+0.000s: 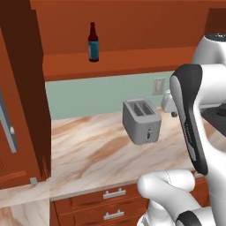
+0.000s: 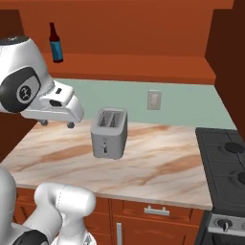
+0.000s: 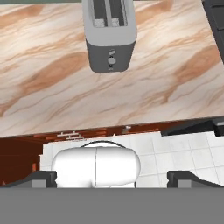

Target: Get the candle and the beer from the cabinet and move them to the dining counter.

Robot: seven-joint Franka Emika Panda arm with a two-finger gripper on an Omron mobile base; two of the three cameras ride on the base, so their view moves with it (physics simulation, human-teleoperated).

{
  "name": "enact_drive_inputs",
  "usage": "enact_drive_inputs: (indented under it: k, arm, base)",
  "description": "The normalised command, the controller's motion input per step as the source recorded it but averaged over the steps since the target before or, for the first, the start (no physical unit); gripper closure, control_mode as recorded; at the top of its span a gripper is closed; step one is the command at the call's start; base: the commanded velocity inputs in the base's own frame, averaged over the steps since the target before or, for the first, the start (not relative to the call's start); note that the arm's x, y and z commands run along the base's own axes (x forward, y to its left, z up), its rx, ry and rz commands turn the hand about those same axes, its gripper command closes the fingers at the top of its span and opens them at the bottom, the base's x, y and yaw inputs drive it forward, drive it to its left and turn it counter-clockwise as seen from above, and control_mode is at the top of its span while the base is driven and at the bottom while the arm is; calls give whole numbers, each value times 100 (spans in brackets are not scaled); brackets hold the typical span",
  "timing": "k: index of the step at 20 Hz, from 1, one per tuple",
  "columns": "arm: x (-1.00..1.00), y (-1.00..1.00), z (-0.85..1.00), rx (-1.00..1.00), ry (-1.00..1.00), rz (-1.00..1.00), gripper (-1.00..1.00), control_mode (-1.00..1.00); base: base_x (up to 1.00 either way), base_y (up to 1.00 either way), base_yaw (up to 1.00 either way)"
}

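Observation:
The beer [image 1: 92, 42] [image 2: 56, 43], a dark bottle with a blue label, stands upright on the floor of the open cabinet [image 1: 132, 57] [image 2: 143, 67]. The cabinet door [image 1: 17, 97] hangs open at the left. My gripper [image 2: 57, 124] hovers above the marbled counter, pointing down, well below the beer and to its right. Its fingertips [image 3: 41, 177] stand wide apart with nothing between them. In the left base view my own forearm hides most of the hand. The candle and the dining counter are out of view.
A grey toaster [image 1: 142, 120] [image 2: 110, 132] [image 3: 109, 35] stands mid-counter, just right of the gripper in the right base view. A black stove [image 2: 225, 162] borders the counter [image 2: 158, 167] on the right. A wall outlet [image 2: 154, 99] sits behind. Drawers [image 1: 110, 194] run below the counter edge.

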Motion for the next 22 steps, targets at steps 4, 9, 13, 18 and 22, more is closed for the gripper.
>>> enact_drive_inputs:
  k: [4,9,13,18,22]
  arm:
    - [0,0,0,0,0,0,-100,100]
    - [0,0,0,0,0,0,-100,100]
    - [0,0,0,0,0,0,-100,100]
    - [5,0,1,0,-4,0,-100,-100]
    - [0,0,42,0,-6,6,-100,-100]
  base:
    - [75,0,12]
    - [56,0,5]
    - [19,0,0]
    - [5,0,0]
    - [0,0,0]
